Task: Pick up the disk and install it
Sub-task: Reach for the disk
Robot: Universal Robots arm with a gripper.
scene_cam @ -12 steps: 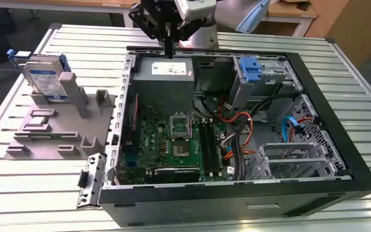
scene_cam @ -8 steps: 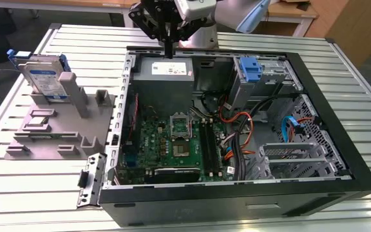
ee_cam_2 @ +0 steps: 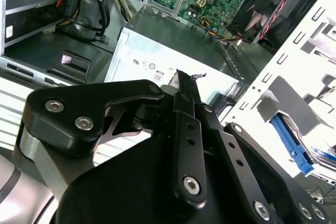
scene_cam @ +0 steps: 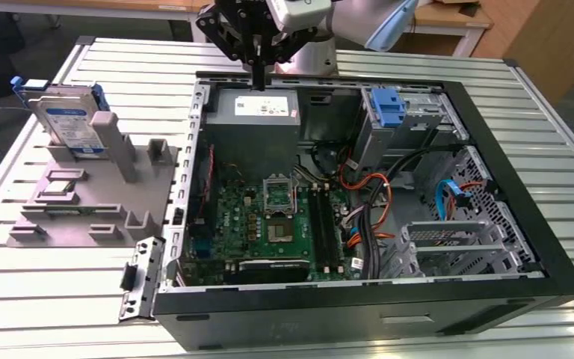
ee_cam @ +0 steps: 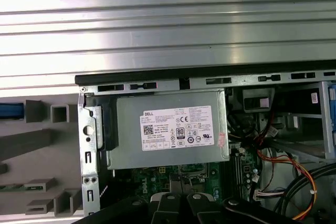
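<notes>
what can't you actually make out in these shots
- Disk: its lower end, in the exterior view, is sunk in the grey holder.
- Power supply: its near part, in the second wrist view, is covered by the gripper.
- Drive cage: its inside, in the exterior view, is hidden by its own walls.

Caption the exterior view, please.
Claw hangs over the power supply in the open computer; disk stands in the grey rack.

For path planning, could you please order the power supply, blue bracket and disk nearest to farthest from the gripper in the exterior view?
1. Power supply, directly below the gripper.
2. Blue bracket, inside the case, exterior view's right.
3. Disk, on the grey fixture, exterior view's left.
</notes>
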